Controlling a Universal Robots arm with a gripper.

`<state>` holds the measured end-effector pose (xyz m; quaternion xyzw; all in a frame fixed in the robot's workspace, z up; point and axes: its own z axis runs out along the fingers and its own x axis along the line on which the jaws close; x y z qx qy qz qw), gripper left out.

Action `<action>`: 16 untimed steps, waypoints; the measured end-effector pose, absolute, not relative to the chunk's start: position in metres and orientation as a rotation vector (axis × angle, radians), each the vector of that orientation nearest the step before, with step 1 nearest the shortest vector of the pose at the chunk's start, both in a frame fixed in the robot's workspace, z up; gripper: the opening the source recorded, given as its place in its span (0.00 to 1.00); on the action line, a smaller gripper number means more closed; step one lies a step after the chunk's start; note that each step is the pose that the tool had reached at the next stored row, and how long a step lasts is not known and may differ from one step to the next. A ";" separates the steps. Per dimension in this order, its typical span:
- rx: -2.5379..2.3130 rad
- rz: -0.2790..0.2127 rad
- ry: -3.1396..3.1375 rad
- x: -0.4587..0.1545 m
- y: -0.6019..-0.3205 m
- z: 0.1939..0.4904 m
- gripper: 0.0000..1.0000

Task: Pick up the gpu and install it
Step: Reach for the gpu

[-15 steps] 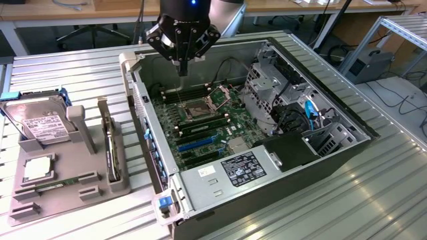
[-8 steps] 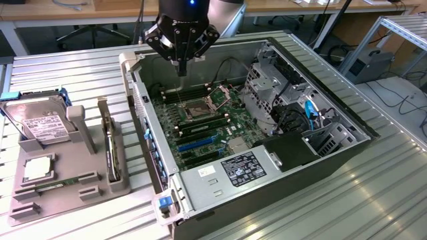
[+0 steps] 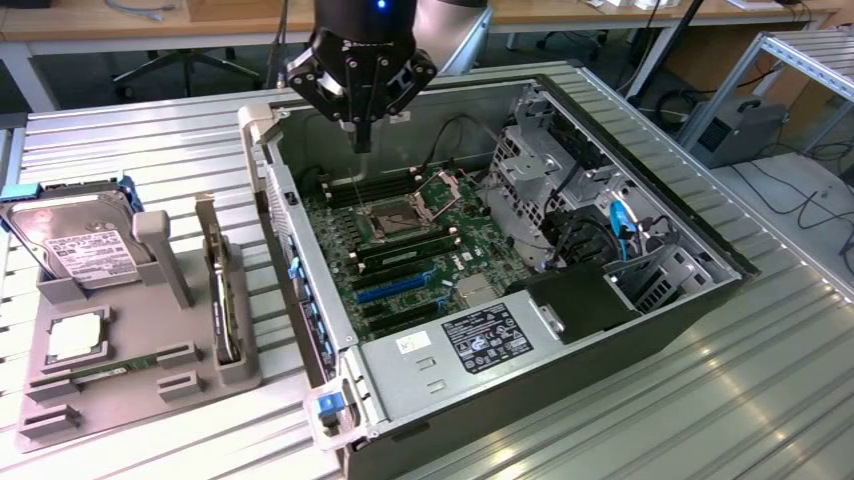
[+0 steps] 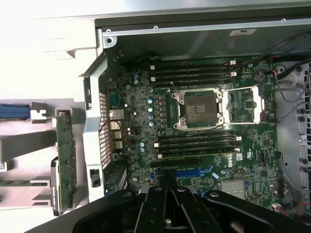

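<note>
So, the gripper (image 3: 360,138) hangs over the open PC case (image 3: 601,352), above its far corner toward the exterior view's left. Its fingers are pinched together w/ nothing between them. It's up in the air over the motherboard (image 3: 400,240), not touching any part.

In the wrist view the gripper (image 4: 165,194) looks straight down on the board. You can see the empty CPU socket (image 4: 199,109) w/ its latch frame flipped open beside it and black memory slots on either side. A blue slot (image 4: 194,172) lies closer to the fingers.

The gpu (image 3: 222,290) is outside the case, on the exterior view's left. It stands on its long edge in a slot of the grey holder tray (image 3: 134,400), just beside the case's side wall. From the wrist cam the gpu (image 4: 64,155) shows as a narrow strip w/ a metal bracket at one end, parked in that same holder, well apart from the fingers.

Same tray also carries a hard drive (image 3: 80,245) w/ a white label, propped upright at the far end. A square silver chip (image 3: 75,335) lies flat on it, and a green RAM stick (image 3: 100,372) sits low at the near end. Tray & case both sit on a ribbed metal table (image 3: 667,420).
</note>
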<state>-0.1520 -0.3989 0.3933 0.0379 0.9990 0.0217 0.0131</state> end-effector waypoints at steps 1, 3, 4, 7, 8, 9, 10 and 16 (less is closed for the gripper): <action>0.118 0.068 3.112 -0.152 -0.399 0.393 0.11; 0.118 0.068 3.112 -0.153 -0.399 0.393 0.11; 0.118 0.068 3.112 -0.153 -0.399 0.393 0.11; 0.118 0.068 3.113 -0.154 -0.399 0.393 0.11; 0.118 0.068 3.112 -0.155 -0.399 0.393 0.11; 0.118 0.068 3.112 -0.155 -0.399 0.393 0.11; 0.118 0.068 3.113 -0.155 -0.399 0.393 0.11; 0.118 0.068 3.112 -0.157 -0.399 0.393 0.11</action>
